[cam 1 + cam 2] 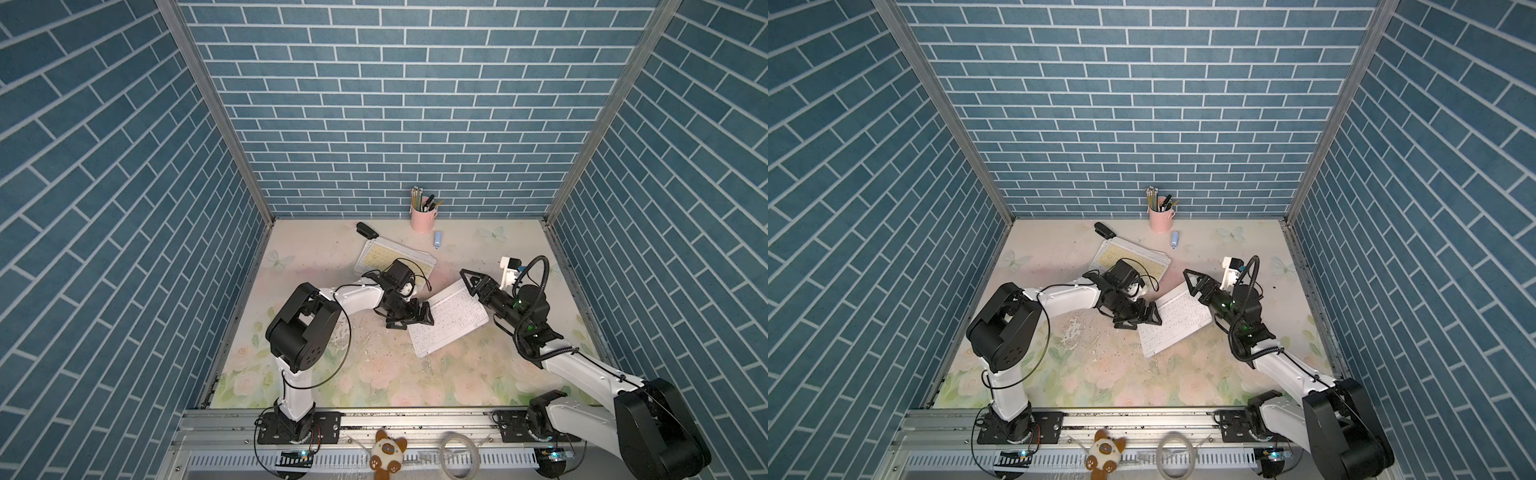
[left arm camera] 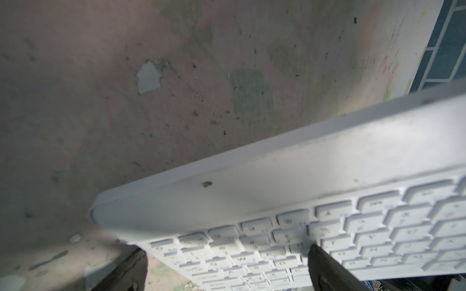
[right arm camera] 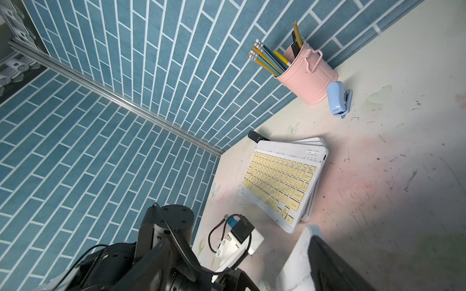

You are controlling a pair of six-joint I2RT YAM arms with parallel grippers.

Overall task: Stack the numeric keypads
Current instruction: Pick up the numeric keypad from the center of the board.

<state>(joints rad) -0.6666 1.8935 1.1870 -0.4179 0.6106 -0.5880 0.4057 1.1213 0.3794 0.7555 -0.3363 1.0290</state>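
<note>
A white-keyed keypad (image 1: 451,328) (image 1: 1177,324) lies slanted mid-table between both arms. My left gripper (image 1: 411,320) (image 2: 229,269) stands open around its near-left edge. One finger (image 2: 325,267) is over the keys and the other (image 2: 133,269) is beside and under the corner. My right gripper (image 1: 473,284) (image 3: 282,274) is open high above the keypad's far right corner. Behind the left wrist sits a fanned stack of keypads (image 1: 386,255) (image 3: 280,181) with a yellow-keyed one on top.
A pink cup of pencils (image 1: 423,218) stands at the back wall. A small blue stapler (image 1: 438,240) lies beside it, and a black stapler (image 1: 365,229) lies just behind the stack. Blue brick walls close three sides of the flowered table (image 1: 374,374).
</note>
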